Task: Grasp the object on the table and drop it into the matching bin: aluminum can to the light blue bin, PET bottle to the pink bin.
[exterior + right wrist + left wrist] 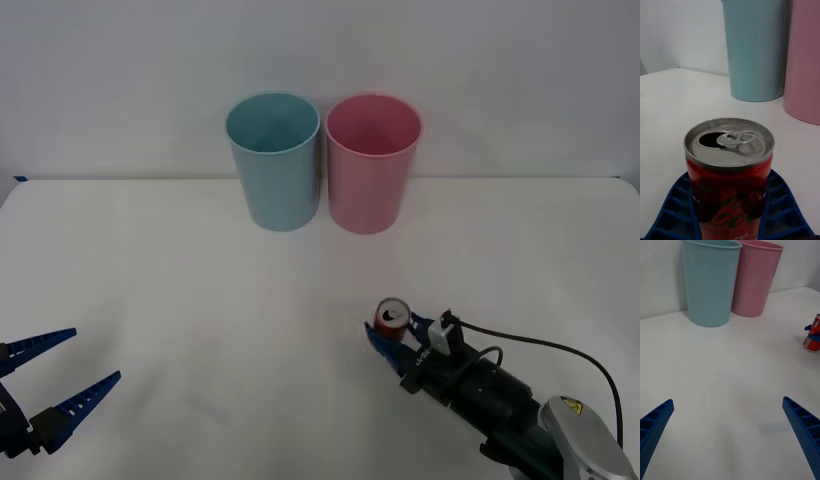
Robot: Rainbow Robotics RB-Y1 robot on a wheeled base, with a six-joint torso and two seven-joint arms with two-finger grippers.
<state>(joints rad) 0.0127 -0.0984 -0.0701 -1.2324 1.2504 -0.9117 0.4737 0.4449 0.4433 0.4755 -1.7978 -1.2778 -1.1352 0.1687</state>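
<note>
Front view, right gripper [391, 335] fingers closed around upright aluminum can [391, 317] on table [180, 300], left gripper [62, 372] fingers spread wide, empty

The front view looks forward and down from above the arms over the bench [180, 300] toward the light blue bin [272, 160] and pink bin [372, 162]. The right wrist view sits low, very near the can [729, 168]; the left wrist view sits farther back. All share both bins.
</note>
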